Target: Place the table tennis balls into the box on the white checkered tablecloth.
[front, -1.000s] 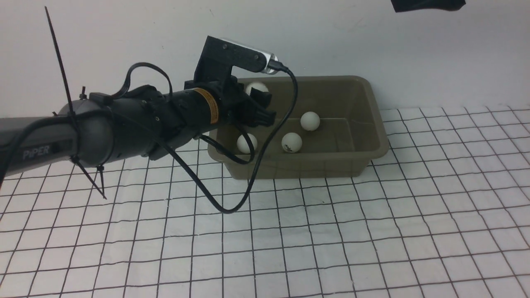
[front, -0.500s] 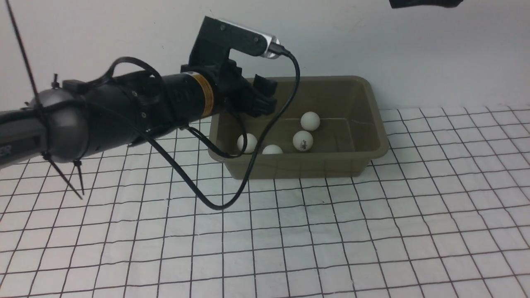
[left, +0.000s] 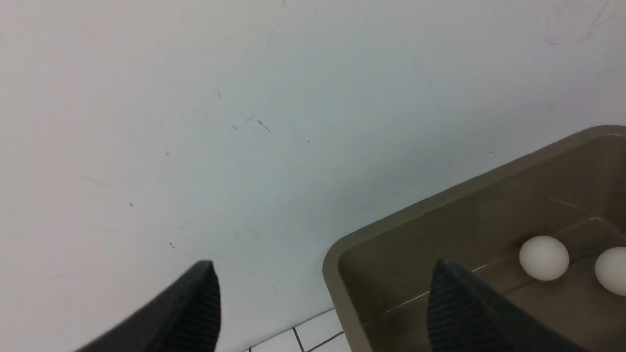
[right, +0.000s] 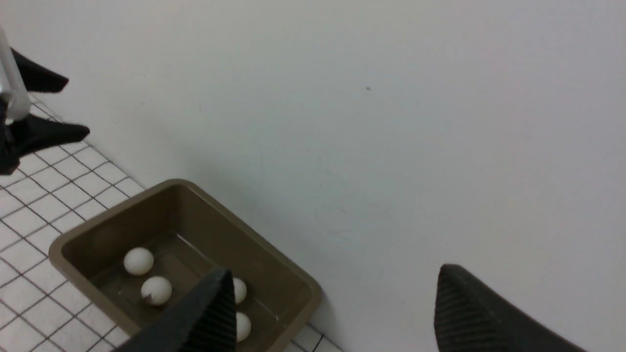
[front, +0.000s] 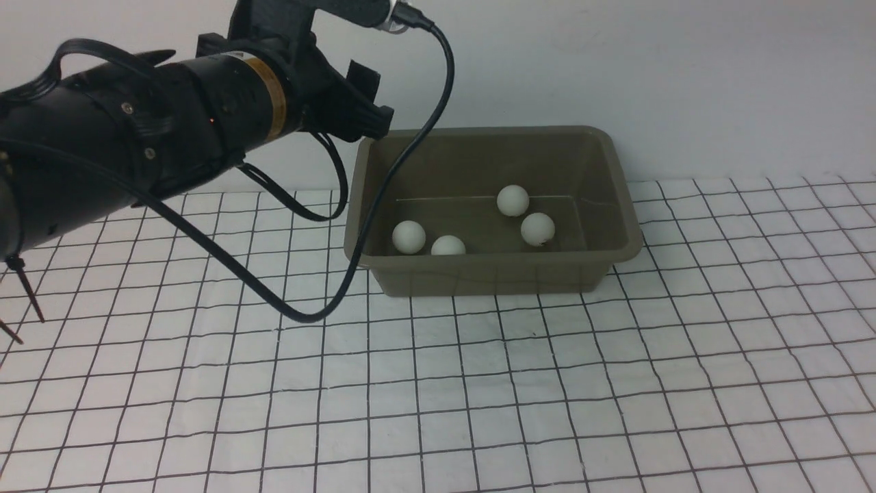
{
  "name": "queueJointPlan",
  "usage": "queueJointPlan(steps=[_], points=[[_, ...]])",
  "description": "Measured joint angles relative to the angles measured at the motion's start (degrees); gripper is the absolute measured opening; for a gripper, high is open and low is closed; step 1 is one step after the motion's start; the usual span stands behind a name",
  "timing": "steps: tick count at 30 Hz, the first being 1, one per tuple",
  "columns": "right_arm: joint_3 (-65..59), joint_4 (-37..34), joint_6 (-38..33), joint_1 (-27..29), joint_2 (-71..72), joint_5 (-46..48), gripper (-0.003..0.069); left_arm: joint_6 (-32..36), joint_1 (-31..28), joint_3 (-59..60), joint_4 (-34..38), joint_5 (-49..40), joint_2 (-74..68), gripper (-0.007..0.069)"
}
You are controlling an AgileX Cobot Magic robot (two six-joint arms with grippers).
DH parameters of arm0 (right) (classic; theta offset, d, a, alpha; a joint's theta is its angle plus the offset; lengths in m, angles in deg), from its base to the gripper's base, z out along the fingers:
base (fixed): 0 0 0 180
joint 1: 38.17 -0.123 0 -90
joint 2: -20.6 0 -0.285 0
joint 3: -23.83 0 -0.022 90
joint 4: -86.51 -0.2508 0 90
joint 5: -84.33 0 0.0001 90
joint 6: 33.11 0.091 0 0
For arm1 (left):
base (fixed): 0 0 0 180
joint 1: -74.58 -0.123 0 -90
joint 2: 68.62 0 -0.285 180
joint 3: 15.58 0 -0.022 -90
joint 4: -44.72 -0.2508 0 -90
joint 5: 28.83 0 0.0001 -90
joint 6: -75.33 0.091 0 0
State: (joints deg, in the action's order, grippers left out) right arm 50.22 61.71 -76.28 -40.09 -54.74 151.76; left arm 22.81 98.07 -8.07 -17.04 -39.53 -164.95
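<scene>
Four small white matte table tennis balls [front: 512, 200] lie inside a rectangular olive-grey plastic box [front: 493, 277] on the white, black-gridded tablecloth [front: 547, 397]. The black left gripper [front: 382, 97] hovers above the box's far-left corner, jaws wide apart and empty. The right gripper [right: 336, 275] hangs high above, jaws also apart and empty.

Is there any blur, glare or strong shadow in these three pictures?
Front view: sharp, soft even light, no glare on the box. Left wrist view: the balls look slightly soft, the wall is evenly lit. Right wrist view: flat light, no hard shadows.
</scene>
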Motion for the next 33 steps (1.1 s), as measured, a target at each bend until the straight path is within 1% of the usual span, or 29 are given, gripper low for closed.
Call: queueJointPlan(steps=[3, 6, 15, 20, 22, 24, 28, 33], points=[[-8.6, 2.3, 0.9, 0.0, 5.9, -1.2, 0.0495, 0.0, 0.0, 0.0, -0.1, 0.0, 0.0, 0.0510], [-18.6, 2.7, 1.2, 0.0, 11.8, -5.2, 0.0495, 0.0, 0.0, 0.0, -0.1, 0.0, 0.0, 0.0510], [-38.1, -0.2, 0.2, 0.0, 22.3, -12.4, 0.0495, 0.0, 0.0, 0.0, -0.2, 0.0, 0.0, 0.0510], [-51.1, -4.2, -3.2, 0.0, 26.9, -17.2, 0.0495, 0.0, 0.0, 0.0, -0.2, 0.0, 0.0, 0.0510], [-54.3, -6.2, -4.7, 0.0, 28.0, -18.6, 0.0495, -0.1, 0.0, 0.0, -0.2, 0.0, 0.0, 0.0510], [-59.0, -10.0, -7.1, 0.0, 29.4, -20.5, 0.0495, -0.2, 0.0, 0.0, -0.2, 0.0, 0.0, 0.0510], [-65.8, -15.3, -10.3, 0.0, 33.2, -24.0, 0.0495, -0.3, 0.0, 0.0, -0.2, 0.0, 0.0, 0.0510], [-71.2, -16.1, -9.6, 0.0, 41.4, -25.9, 0.0495, -0.3, 0.0, 0.0, -0.2, 0.0, 0.0, 0.0510]])
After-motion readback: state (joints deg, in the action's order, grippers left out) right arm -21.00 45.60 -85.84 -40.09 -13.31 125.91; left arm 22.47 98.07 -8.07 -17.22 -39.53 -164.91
